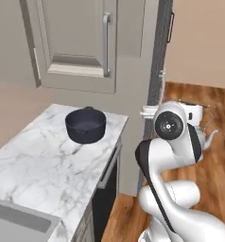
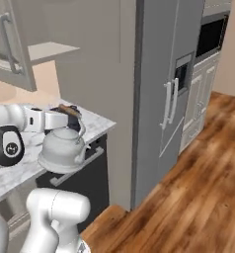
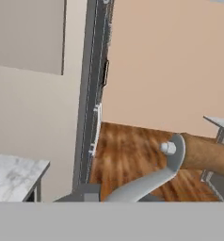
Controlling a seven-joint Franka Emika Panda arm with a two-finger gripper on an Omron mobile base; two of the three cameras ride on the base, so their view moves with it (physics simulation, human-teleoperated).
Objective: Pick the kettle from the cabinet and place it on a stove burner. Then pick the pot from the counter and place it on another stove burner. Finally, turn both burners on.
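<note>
The gripper (image 2: 70,111) is closed on the handle of the kettle (image 2: 61,150), fingers pinched nearly together around it. The silver-grey kettle hangs below the fingers by its arched wire handle, off any surface, its curved spout pointing away from the arm toward the wood floor (image 2: 188,197). In the hand view the wooden bar (image 3: 208,153) lies to the side of the fingertips, with the wire arm and its bolt curving down beside it.

The pot (image 1: 86,125) sits behind the fingers on the counter (image 1: 38,160), well apart from the kettle, upright and dark. The cabinet (image 1: 79,45) is above and beyond the pot, its door carrying a long vertical bar handle. A tall grey refrigerator (image 2: 164,89) stands past the counter's end, beyond the held kettle.
</note>
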